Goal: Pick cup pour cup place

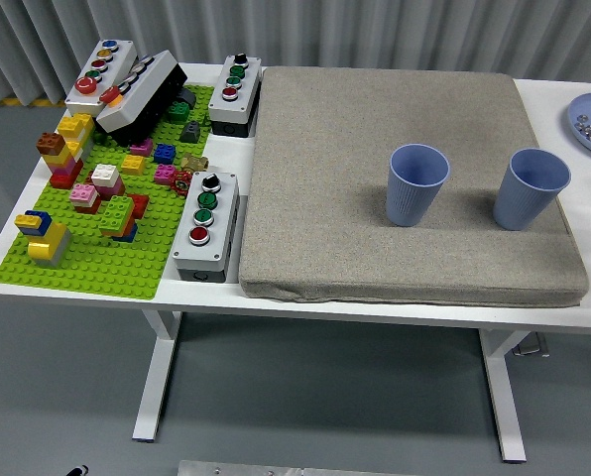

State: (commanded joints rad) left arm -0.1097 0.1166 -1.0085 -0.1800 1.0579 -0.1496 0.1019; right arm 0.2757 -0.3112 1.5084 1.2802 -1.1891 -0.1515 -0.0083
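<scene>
Two blue ribbed cups stand upright on a grey fabric mat [375, 109]. The left cup [415, 184] is near the mat's middle. The right cup [530, 188] stands near the mat's right edge. They are apart, with a gap of about one cup's width between them. I cannot see what is inside them. Neither of my hands is in view.
A green baseplate [87, 260] with several coloured bricks lies at the left. Several grey button boxes stand around it, one [206, 226] beside the mat's left edge. A blue plate [585, 111] with small items is at the far right edge.
</scene>
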